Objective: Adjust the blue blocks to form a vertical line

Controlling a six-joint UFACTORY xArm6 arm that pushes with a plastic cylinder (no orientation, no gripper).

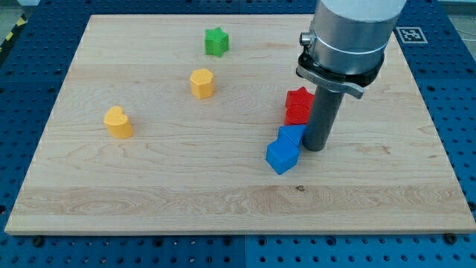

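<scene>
Two blue blocks lie right of the board's centre. One blue block [291, 136] sits just above and right of the other, a blue cube-like block [282, 156], and they touch. My tip [314, 148] rests on the board just right of the upper blue block, touching or nearly touching it. A red block [298, 105] stands directly above the blue pair, beside the rod's left side.
A green star-shaped block [216, 42] is near the view's top centre. A yellow hexagonal block [201, 83] lies below it, and a yellow heart-shaped block [117, 121] is at the left. The wooden board [89, 201] rests on a blue perforated table [461, 97].
</scene>
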